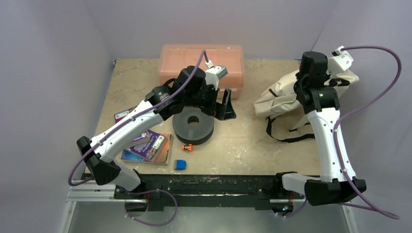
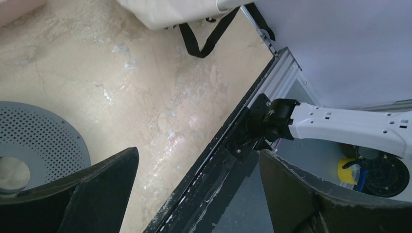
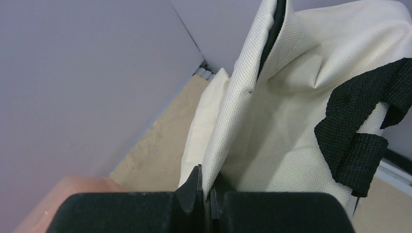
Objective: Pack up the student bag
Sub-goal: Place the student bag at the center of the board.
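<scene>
The cream student bag (image 1: pixel 281 98) with black straps lies at the right of the table. It also shows in the right wrist view (image 3: pixel 286 107), and its edge in the left wrist view (image 2: pixel 175 9). My right gripper (image 3: pixel 210 194) is shut on a fold of the bag's fabric and holds it up. My left gripper (image 1: pixel 224 106) is open and empty. It hangs just right of the grey perforated disc (image 1: pixel 193 127), between the disc and the bag. Its fingers (image 2: pixel 73 194) are spread wide over bare table, with the disc (image 2: pixel 39 131) at the left.
A salmon-pink plastic box (image 1: pixel 201 65) stands at the back. Books (image 1: pixel 148 145) lie at the front left, with a small orange item (image 1: pixel 187 146) and a blue item (image 1: pixel 180 164) nearby. A loose black strap (image 1: pixel 286 138) trails from the bag. Walls enclose the table.
</scene>
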Robot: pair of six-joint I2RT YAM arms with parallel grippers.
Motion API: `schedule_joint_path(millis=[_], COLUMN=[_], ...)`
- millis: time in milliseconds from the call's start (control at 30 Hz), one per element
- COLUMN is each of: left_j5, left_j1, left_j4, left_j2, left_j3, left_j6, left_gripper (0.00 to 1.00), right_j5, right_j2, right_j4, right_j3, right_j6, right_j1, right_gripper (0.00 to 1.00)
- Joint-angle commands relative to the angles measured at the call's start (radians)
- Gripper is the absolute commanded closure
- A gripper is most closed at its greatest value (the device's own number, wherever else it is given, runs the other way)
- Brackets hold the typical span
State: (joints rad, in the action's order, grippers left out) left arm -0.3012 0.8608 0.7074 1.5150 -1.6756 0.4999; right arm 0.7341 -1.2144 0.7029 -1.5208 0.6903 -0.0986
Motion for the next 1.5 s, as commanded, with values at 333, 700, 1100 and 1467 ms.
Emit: schedule_joint_path(millis=[333, 700, 1100, 1467], left_j5=[-0.103, -0.137, -0.137, -0.070], left_j1=[-0.004, -0.024, -0.023, -0.019], left_j4=[-0.313, -0.459, -0.665, -0.724], left_j2=[-0.009, 0.102, 0.164, 0.218], left_j3=[0.335, 0.357, 0.465, 0.467], left_j6=[0.102, 0.226, 0.399, 0.426], left_gripper=[0.06, 0.06, 0.13, 0.30], right_j5=[-0.875, -0.951, -1.092, -0.879], right_j2=[0.454, 0.642, 0.648, 0.448], right_j4=[-0.107, 0.115, 0.080, 0.053], right_j3=[0.643, 0.622, 0.563, 0.714], right_j6=[0.262, -0.193, -0.355, -0.120], right_j1=[-0.036, -0.036, -0.036, -0.035], right_gripper=[0.69, 0.11, 0.36, 0.42])
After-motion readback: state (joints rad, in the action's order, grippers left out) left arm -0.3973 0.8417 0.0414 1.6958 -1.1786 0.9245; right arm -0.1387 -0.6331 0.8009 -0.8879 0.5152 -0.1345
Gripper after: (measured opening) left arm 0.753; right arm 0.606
